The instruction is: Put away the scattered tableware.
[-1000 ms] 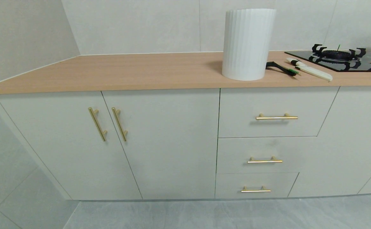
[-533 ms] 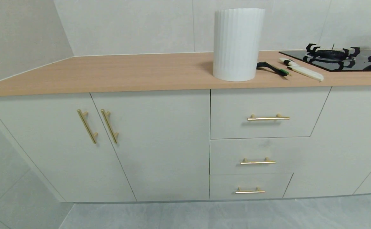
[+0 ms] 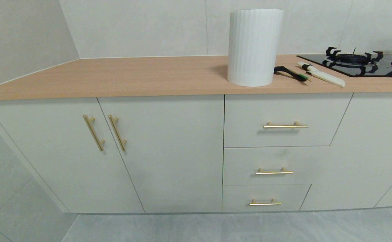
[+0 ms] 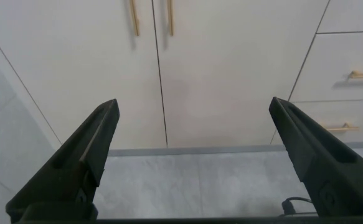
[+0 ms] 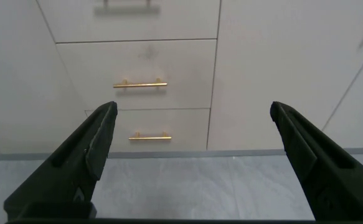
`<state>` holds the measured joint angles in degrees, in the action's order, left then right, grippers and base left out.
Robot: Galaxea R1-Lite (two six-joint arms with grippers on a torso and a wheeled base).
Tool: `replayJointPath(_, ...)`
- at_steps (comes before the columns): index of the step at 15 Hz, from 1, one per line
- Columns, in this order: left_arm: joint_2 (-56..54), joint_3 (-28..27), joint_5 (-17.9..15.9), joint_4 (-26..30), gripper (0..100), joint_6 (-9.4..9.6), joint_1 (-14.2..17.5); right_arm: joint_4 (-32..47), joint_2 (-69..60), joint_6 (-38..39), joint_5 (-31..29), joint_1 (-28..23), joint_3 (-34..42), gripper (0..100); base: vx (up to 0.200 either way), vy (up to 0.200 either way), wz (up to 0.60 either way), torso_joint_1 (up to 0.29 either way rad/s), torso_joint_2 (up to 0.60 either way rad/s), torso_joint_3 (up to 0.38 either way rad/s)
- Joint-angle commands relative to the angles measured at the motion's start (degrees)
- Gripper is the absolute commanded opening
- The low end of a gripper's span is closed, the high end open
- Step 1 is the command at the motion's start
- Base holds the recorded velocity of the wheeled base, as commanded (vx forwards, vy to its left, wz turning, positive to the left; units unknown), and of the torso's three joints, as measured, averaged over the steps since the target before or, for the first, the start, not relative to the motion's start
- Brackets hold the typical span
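You are facing a tiled kitchen corner with a long wooden worktop (image 3: 132, 75) over pale cabinets. On the left are two doors (image 3: 115, 151) with upright gold handles. To their right is a stack of three drawers (image 3: 283, 114), all closed.

The worktop's left half is bare. Right of the middle a tall white ribbed holder (image 3: 255, 47) stands upright near the front edge. Just beside it on the right lies a black tool (image 3: 289, 72) with a green tip, its handle end touching the holder's foot or nearly so; you cannot tell which. Close beside the tool, a white knife (image 3: 323, 77) lies flat at a slant, near the corner of the black hob (image 3: 354, 64).

By this layout the task has hardly begun. Both pieces lie loose on the worktop and neither is in the holder or a drawer. The holder looks like the likely place for them, though its inside is hidden from you.

Your left pincer (image 4: 193, 106) hangs low in front of the doors, aimed at their lower part and the floor, with its fingers wide apart and nothing between them. Your right pincer (image 5: 193, 107) sits just as low before the lower drawers, also spread wide and holding nothing. Both are well below the worktop and well apart from the tableware, so you will need to raise an arm and bring it over to the right.
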<state>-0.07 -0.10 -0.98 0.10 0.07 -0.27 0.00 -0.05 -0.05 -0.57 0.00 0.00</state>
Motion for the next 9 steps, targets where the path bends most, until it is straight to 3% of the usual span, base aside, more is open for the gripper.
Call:
replayJointPath(1,0.1,0.0,0.0,-0.1,100,0.01,0.0,0.0,0.0,-0.1,0.0,0.0,0.0,100,0.000,0.000,0.00,0.000,0.00,0.000)
replayJointPath(5,0.1,0.0,-0.1,0.0,100,0.01,0.0,-0.4,0.0,0.0,-0.3,0.0,-0.5,100,0.000,0.000,0.00,0.000,0.00,0.000)
replayJointPath(6,0.1,0.0,-0.1,0.0,100,0.01,0.0,-1.2,0.5,0.3,-0.1,0.1,-3.9,100,0.000,0.000,0.00,0.000,0.00,0.000)
replayJointPath(9,0.1,0.0,0.0,0.0,100,0.01,0.0,-0.5,11.7,0.9,1.8,0.7,-8.2,100,0.000,0.000,0.00,0.000,0.00,0.000)
